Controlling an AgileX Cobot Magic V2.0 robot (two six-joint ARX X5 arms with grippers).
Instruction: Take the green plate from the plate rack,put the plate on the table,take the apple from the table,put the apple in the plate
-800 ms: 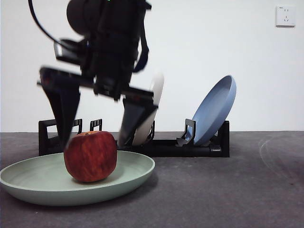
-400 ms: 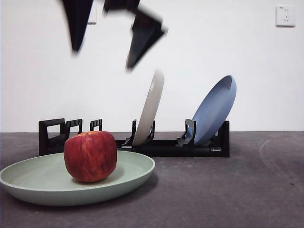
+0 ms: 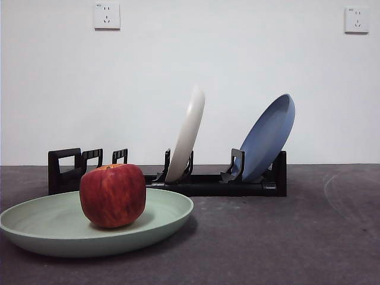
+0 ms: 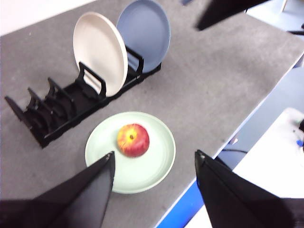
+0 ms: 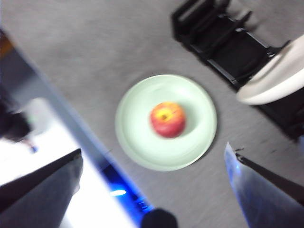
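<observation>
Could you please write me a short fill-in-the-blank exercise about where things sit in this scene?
1. The apple rests in the ____ plate.
2. The white plate and the blue plate stand in the black plate ____.
3. The left gripper and right gripper both hang above the table with jaws ____.

Missing words: green; rack; open

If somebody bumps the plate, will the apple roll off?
Probably not. The apple is round, so it may wobble or roll a bit. But it sits near the middle of the wide green plate, whose raised rim would likely stop it.
</observation>
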